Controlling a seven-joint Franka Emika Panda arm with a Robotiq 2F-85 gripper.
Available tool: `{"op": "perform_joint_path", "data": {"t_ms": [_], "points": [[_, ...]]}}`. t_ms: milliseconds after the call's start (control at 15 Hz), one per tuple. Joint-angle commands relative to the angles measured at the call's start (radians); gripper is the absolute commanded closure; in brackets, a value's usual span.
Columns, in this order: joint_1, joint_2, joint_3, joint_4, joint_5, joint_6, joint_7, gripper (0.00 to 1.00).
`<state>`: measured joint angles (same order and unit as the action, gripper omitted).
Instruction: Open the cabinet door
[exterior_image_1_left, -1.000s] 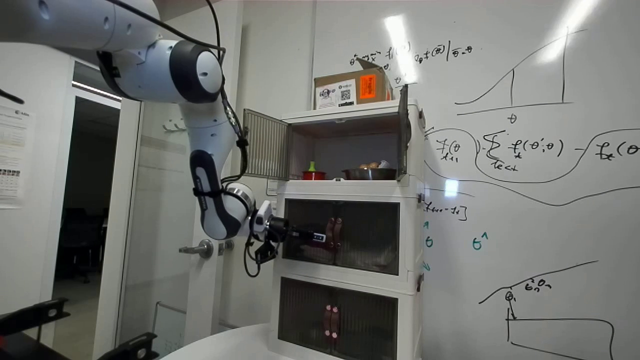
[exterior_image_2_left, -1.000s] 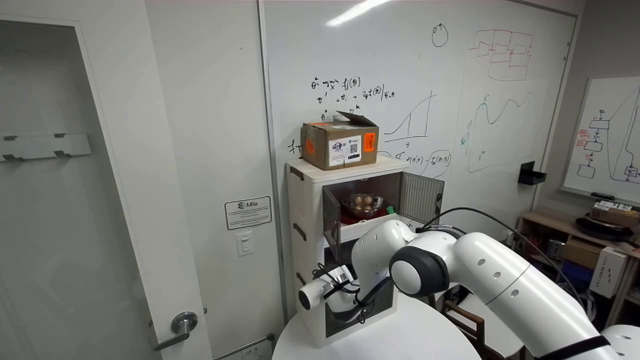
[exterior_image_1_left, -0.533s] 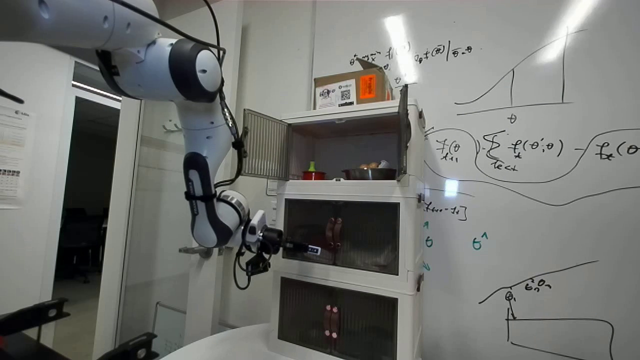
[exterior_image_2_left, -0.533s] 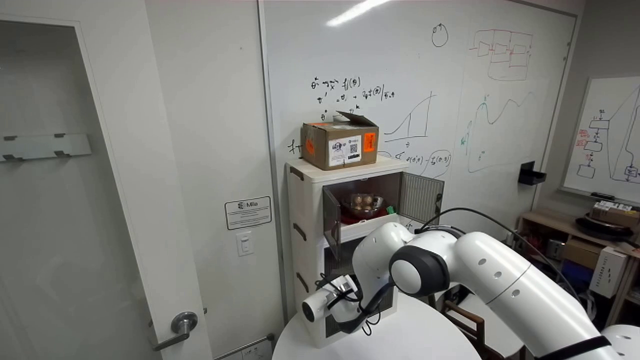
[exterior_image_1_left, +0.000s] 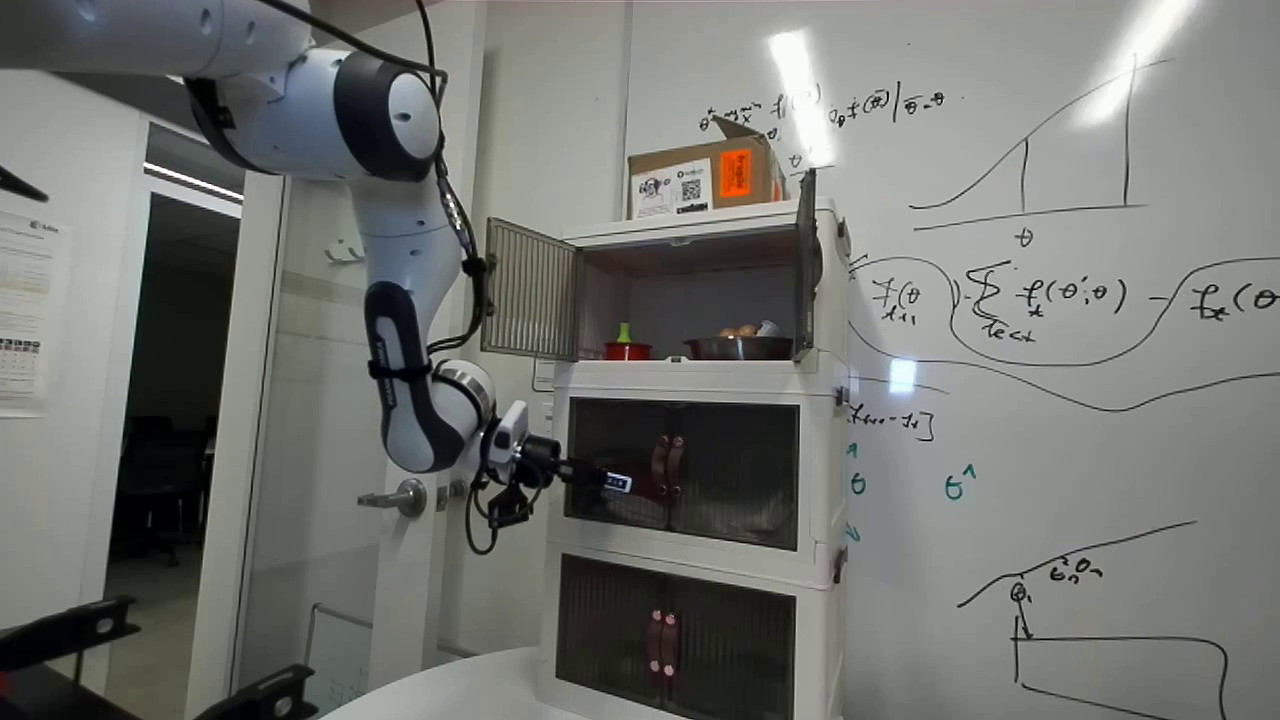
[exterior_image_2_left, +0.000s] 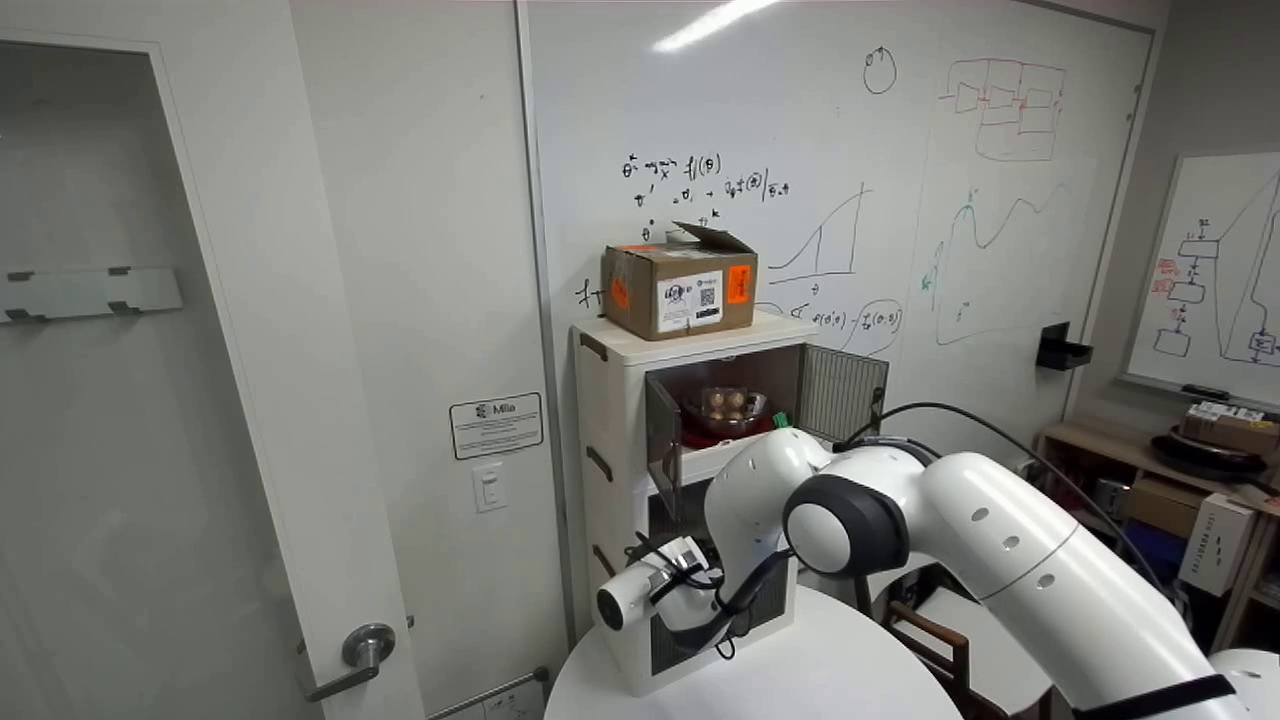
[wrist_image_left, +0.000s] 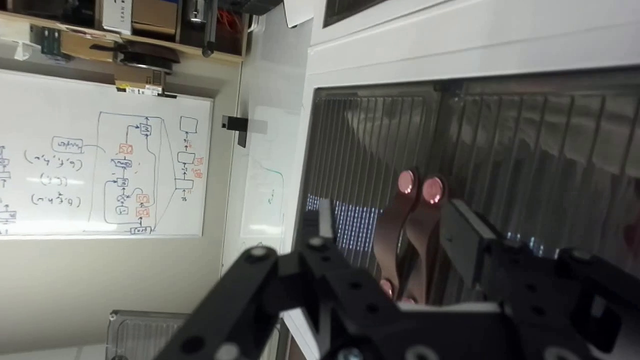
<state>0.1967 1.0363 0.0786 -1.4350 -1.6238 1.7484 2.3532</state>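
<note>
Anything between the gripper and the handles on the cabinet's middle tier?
Nothing visible: the stretch from the gripper to the handles looks bare in an exterior view.

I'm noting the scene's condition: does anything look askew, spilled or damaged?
I see nothing spilled or damaged. One thing looks slightly askew: the cardboard box on the cabinet has a flap sticking up instead of lying flat. The top doors stand open while the middle doors are shut.

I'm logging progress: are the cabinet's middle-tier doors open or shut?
Shut. In an exterior view, both middle-tier doors lie flush across the white cabinet, and the wrist view shows their brown handles side by side.
</note>
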Motion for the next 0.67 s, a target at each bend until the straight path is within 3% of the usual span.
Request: {"op": "perform_joint_path", "data": {"t_ms": [0, 133, 600], "points": [[0.017, -0.01, -0.012, 0.037, -0.011, 0.001, 0.011, 0.12], [0.026, -0.002, -0.024, 0.062, -0.033, -0.007, 0.046, 0.0], [0.051, 0.036, -0.062, 0.065, -0.126, -0.084, 0.151, 0.0]]}}
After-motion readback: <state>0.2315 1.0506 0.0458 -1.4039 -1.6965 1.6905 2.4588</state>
